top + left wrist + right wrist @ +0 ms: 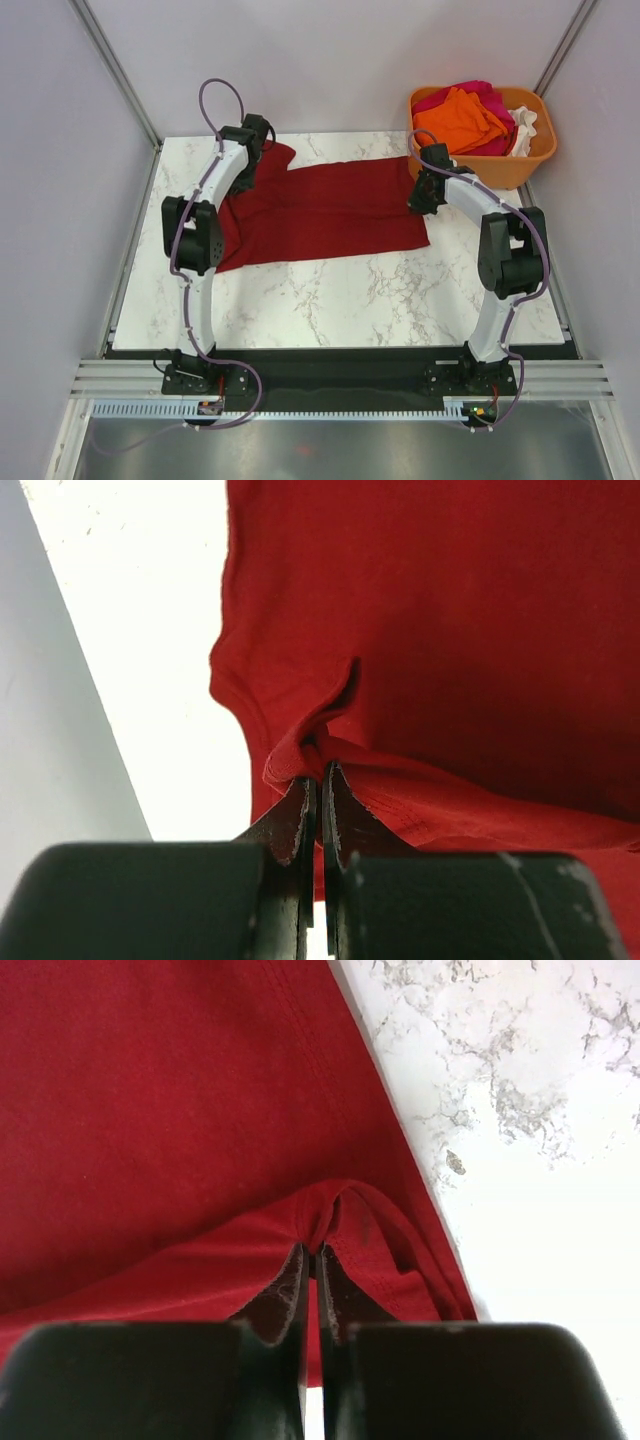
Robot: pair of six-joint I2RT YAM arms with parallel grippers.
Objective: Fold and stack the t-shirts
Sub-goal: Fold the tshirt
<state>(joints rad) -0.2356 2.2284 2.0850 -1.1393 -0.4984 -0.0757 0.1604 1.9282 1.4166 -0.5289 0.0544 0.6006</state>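
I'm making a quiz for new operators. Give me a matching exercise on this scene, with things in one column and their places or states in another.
1 red shirt
2 orange shirt
3 tub
4 left gripper

a pinching the red shirt's edge
b at the far right corner of the table
c spread across the table
d on top of the pile in the tub

Pairs: 1c, 2d, 3b, 4a
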